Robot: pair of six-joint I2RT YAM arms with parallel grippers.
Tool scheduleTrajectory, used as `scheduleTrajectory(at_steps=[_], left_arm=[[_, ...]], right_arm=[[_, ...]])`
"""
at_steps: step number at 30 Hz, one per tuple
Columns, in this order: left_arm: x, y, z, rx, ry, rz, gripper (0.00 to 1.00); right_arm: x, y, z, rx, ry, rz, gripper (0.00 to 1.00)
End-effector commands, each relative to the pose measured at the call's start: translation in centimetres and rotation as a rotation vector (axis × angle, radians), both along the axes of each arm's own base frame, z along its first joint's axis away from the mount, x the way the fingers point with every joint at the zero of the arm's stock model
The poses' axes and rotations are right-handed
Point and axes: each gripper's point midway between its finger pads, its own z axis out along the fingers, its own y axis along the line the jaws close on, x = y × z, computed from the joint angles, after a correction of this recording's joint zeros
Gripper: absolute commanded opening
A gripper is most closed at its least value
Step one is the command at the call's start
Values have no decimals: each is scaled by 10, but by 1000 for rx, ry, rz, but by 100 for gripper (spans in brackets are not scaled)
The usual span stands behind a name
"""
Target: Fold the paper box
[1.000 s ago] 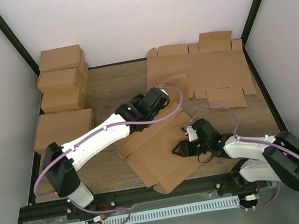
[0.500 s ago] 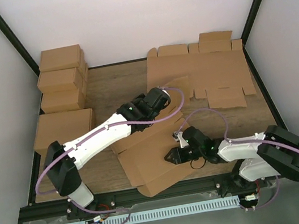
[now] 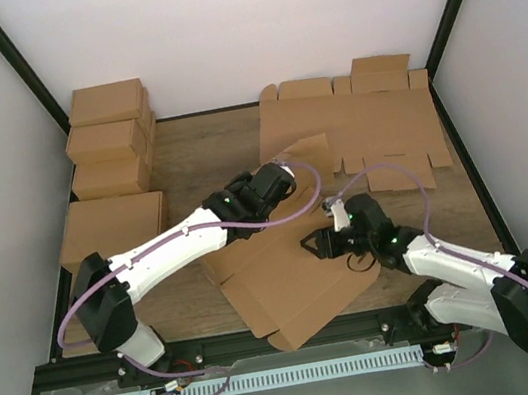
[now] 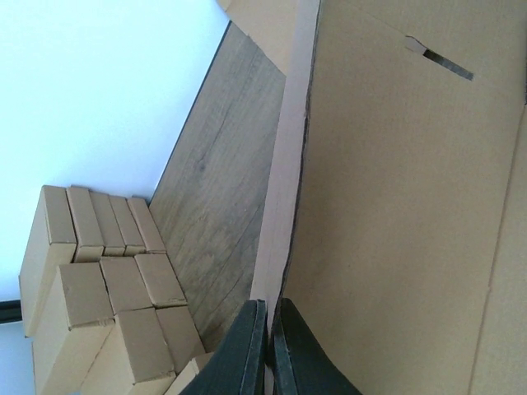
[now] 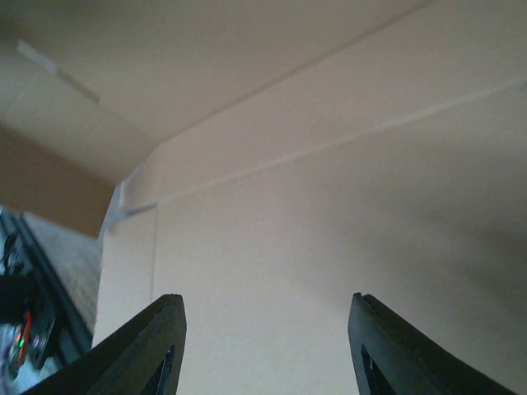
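Paper box [image 3: 289, 285] lies mostly flat mid-table, toward 6 o'clock. Left gripper [image 4: 268, 346] stays clenched on its 12 o'clock flap. Right gripper [image 3: 315, 246], jaws spread and empty, has shifted toward 1 o'clock, so folding has barely begun.

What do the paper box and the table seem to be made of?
The paper box: brown cardboard, matte, probably corrugated; cut slots and pressed fold lines show. The table: wood or wood-look laminate, grey-brown with visible grain; which, I cannot tell.
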Motion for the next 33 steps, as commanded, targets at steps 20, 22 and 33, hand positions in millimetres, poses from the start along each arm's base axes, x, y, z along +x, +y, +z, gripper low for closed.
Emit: scheduleTrajectory(at_steps=[20,22,33], left_arm=[[-11,-4,22,-63,-25,-27,4],[-11,-5,21,-63,-25,-24,4],[-9,-8,18,-54,-21,-11,4]], right_arm=[[165,-58,19,-5,-105,-264,87],[164,-50,17,30,-95,-225,89],[138,-15,29,190,-15,-12,72]])
